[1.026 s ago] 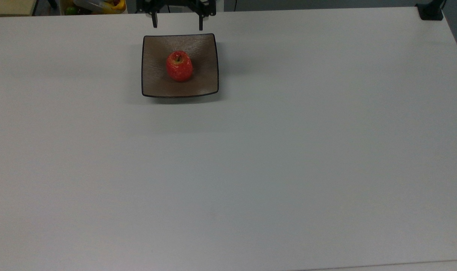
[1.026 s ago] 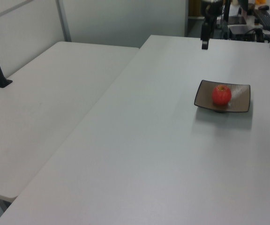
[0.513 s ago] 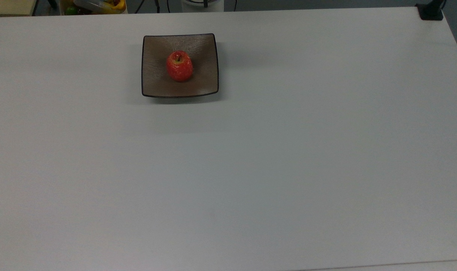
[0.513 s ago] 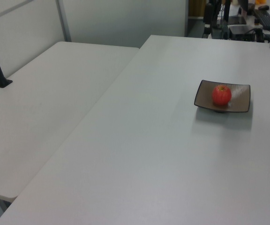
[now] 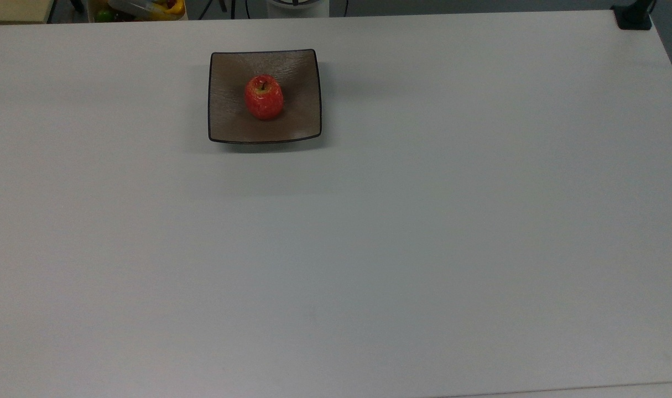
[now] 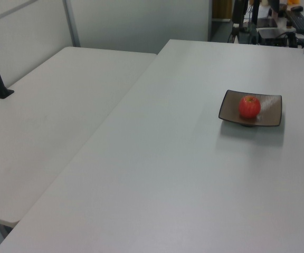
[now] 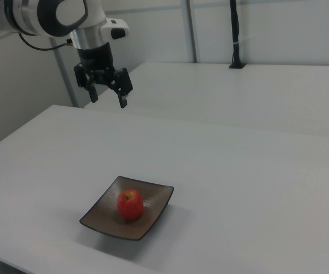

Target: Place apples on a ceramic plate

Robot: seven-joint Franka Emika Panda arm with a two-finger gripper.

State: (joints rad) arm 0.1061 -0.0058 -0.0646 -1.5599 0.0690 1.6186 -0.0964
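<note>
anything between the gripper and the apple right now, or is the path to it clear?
Nothing visible. In the right view the gripper hangs open, high above the table, with only open air between it and the apple, which already sits near the middle of the plate.

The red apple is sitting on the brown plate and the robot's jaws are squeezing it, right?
Not quite. The red apple does sit on the brown plate, but the gripper hangs high above with its jaws open, holding nothing. The right view shows this.
</note>
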